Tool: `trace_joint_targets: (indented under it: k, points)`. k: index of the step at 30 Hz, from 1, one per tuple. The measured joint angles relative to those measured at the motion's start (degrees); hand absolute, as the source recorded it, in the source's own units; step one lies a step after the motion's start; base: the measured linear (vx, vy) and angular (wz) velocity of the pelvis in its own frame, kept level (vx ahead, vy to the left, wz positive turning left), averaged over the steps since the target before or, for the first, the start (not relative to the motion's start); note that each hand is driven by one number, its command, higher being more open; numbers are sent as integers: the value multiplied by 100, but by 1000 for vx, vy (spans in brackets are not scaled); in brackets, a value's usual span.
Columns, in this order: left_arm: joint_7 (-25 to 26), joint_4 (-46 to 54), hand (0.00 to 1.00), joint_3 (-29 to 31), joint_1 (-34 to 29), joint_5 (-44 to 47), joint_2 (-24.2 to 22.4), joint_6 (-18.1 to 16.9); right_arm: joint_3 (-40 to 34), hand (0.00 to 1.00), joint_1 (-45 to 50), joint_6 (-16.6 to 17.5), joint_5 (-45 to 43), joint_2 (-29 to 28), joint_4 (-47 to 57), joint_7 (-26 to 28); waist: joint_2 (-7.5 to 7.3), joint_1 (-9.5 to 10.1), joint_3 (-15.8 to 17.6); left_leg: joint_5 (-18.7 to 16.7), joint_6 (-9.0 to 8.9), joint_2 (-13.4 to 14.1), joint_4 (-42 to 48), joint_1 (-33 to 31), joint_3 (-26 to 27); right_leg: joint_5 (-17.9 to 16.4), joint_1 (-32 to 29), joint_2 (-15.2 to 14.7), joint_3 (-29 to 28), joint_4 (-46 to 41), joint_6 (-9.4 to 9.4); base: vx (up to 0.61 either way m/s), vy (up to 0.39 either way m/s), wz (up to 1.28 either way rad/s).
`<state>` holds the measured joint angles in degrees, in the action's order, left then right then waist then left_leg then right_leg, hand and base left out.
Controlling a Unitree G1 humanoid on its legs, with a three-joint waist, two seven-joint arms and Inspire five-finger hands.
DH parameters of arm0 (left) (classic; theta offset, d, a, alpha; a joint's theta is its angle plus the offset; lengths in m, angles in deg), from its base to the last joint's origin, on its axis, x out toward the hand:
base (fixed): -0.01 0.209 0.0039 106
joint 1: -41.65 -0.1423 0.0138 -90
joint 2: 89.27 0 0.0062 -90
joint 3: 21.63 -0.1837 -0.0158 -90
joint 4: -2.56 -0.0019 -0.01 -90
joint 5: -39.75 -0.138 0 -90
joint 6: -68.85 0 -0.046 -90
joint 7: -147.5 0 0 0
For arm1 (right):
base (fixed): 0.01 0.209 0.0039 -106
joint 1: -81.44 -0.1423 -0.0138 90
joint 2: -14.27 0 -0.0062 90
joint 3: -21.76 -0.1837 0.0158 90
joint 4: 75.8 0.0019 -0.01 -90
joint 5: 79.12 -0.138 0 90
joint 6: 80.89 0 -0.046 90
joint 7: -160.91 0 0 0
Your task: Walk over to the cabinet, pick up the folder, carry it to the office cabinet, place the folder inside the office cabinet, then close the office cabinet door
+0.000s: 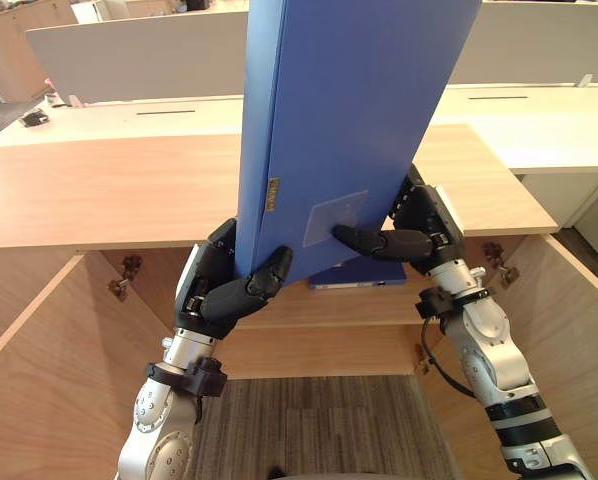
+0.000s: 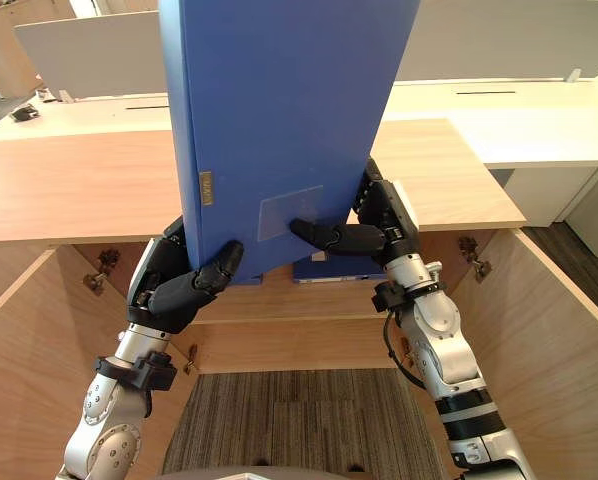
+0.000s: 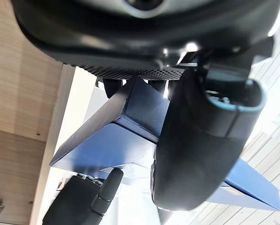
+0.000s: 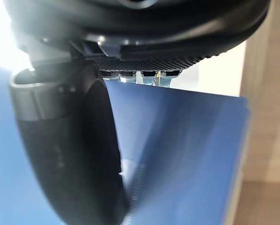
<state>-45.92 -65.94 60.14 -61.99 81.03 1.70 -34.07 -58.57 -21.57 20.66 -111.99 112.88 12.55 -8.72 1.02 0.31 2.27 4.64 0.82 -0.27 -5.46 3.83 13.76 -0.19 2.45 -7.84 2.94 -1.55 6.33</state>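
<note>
Blue folder point(image 1: 349, 110), centre frame, tilted near upright over the open wooden cabinet point(image 1: 99, 190), its lower end grasped between the left hand point(image 1: 214, 288) at lower left and the right hand point(image 1: 424, 225) at right, thumbs pressed on its front face; white desks point(image 1: 539, 125) at upper frame.

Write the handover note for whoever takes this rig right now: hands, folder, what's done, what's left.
Left hand: shut on the folder's lower corner at the spine.
Right hand: spread wide around the opposite lower edge, thumb across the front face.
Folder: blue, upright and slightly tilted, held in front of the office cabinet, above its opening. Left door and right door are swung open. Another flat blue item lies on the shelf inside.
Done: folder picked up and brought to the cabinet.
Left: lower it inside, let go, close the door.
</note>
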Motion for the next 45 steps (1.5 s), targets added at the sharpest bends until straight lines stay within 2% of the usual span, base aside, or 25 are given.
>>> trace_joint_targets:
  k: [4, 12, 13, 16, 20, 26, 32, 37, 40, 45]
  points:
    - [-1, -64, 0, 67, 23, 103, -2, -5, 15, 0, -162, -1, -412, 3, -251, 238, -9, 44, -6, 73, 6, 0, -2, -72, -99, 1, -28, -3, 96, -3, -5, -30, -6, 12]
    - [-30, -122, 0, 355, 25, 72, -77, -4, -28, 0, -197, -1, -525, -155, -321, 577, -103, 47, -63, 131, -9, 10, -2, -187, -238, 16, -49, 6, 242, 33, -27, -11, -4, 9]
    - [-30, -134, 100, 470, 25, 24, -119, -2, -28, 0, -176, -2, -520, -208, -245, 649, -103, 42, -63, 133, -9, 10, -2, -192, -241, 16, -51, 6, 245, 33, -28, 0, 0, 0]
    - [-91, -152, 100, 653, 25, -90, -336, -14, -124, 0, -17, -1, -391, -506, 84, 643, -126, 50, -72, 139, -9, 10, -3, -217, -280, 11, -52, 4, 289, 36, -34, -14, 2, 7]
    - [-24, -175, 100, 1106, 15, -347, -773, -44, -631, 0, 185, -3, -286, -1047, 186, 366, -184, 65, -75, 151, -14, 12, -4, -264, -344, -16, -53, 4, 361, 51, -76, -15, 1, 9]
    - [645, -595, 100, 2251, -188, -956, -1195, -290, -1628, 0, 452, 56, -283, -1607, 1056, -104, -196, 70, -68, 130, -43, 23, -4, -289, -351, -7, -49, 16, 377, 98, -61, 0, 0, 1]
    - [1146, -1333, 100, 2596, -568, -1493, -1506, -282, -1655, 0, 530, 247, -35, -1627, 1844, -112, -201, 35, -67, 111, -69, 65, -5, -297, -351, -14, -37, 50, 385, 142, -72, 5, -1, 0]
    - [1248, -2253, 100, 2598, -837, -1900, -1610, -221, -1279, 0, 563, 313, 149, -1586, 2065, 8, -225, 40, -69, 98, -89, 108, -5, -329, -351, -32, -69, 66, 390, 151, -92, 0, 0, 0]
    - [1284, -3143, 100, 2592, -881, -2219, -1597, -170, -635, 0, 809, 313, 278, -1440, 2084, 81, -258, 38, -56, 82, -111, 120, -5, -359, -351, -43, -100, 77, 392, 155, -96, 0, 0, 0]
    - [1409, -5176, 100, 2765, -626, -2470, -1565, 38, 729, 0, 899, 270, 1187, -924, 1728, 262, -397, 49, 5, 90, -116, 151, 1, -560, -345, -47, -324, 92, 387, 73, -105, 22, -3, -1]
